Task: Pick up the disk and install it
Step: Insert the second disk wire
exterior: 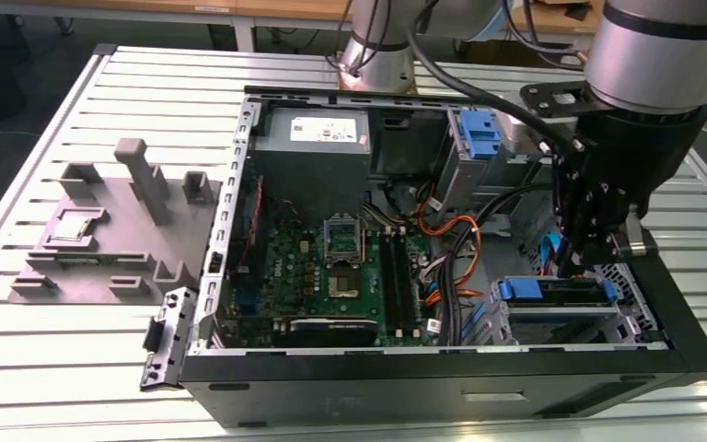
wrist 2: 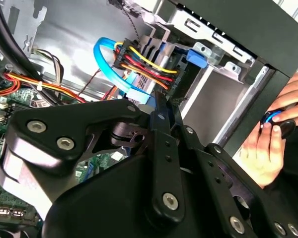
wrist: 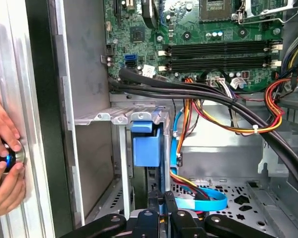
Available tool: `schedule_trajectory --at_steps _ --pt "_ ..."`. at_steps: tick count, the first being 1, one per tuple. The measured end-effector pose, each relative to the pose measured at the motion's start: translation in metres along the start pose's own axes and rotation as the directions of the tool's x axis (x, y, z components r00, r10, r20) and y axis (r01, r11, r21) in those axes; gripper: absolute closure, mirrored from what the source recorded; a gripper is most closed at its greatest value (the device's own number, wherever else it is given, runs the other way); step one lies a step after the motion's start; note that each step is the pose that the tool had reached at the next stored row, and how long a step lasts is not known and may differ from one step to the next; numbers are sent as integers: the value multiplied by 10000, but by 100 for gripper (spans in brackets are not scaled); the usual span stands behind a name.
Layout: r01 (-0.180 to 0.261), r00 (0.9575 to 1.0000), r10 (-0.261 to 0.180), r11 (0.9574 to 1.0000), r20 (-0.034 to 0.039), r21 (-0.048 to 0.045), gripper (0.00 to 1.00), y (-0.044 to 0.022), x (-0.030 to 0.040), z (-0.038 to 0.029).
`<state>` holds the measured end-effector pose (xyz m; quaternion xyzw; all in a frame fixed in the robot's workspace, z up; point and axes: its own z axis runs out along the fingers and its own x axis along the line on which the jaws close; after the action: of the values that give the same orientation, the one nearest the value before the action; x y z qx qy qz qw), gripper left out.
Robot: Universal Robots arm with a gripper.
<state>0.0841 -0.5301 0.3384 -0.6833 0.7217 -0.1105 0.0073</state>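
Note:
The disk (exterior: 565,293) stands on edge in the metal drive cage (exterior: 574,322) at the case's front corner, on the exterior view's right, with its blue carrier tab (exterior: 519,289) facing the motherboard. In the first wrist view the blue carrier (wrist: 146,146) sits in the cage slot, edge-on. My gripper (exterior: 596,256) hangs just above the cage. Both wrist views show its fingers nearly closed with something thin between them. The tips sit close to the disk's cable end, beside a blue data cable (wrist 2: 107,59) and a plug with coloured wires (wrist 2: 144,67).
The open computer case (exterior: 452,387) lies on a slatted table (exterior: 34,368), with motherboard (exterior: 329,267), power supply (exterior: 317,138) and another blue bracket (exterior: 482,138) inside. A grey fixture (exterior: 108,230) stands on the exterior view's left. A person's hands (wrist: 2,158) hold a small device beside the case.

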Motion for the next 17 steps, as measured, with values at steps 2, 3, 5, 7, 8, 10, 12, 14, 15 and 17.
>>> schedule_trajectory --at_steps 2,3,5,7,8,10,12,14,15,17 --pt "-19 10000 19 10000 83 23 84 1 40 14" --pt "-30 9999 29 10000 134 32 84 2 58 20" --pt "-55 9996 54 10000 270 47 84 3 90 30" --pt "-83 9991 81 10000 425 48 84 4 117 35" --pt "-93 9988 90 9999 477 45 84 4 125 37" --pt "-103 9985 100 9999 534 41 84 5 140 39" --pt "-103 9985 101 9999 544 40 84 5 151 41" --pt "-107 9985 105 9999 545 39 84 4 166 46" --pt "-109 9984 107 9999 549 38 84 4 171 48" --pt "-112 9983 110 9999 565 37 84 4 175 49"
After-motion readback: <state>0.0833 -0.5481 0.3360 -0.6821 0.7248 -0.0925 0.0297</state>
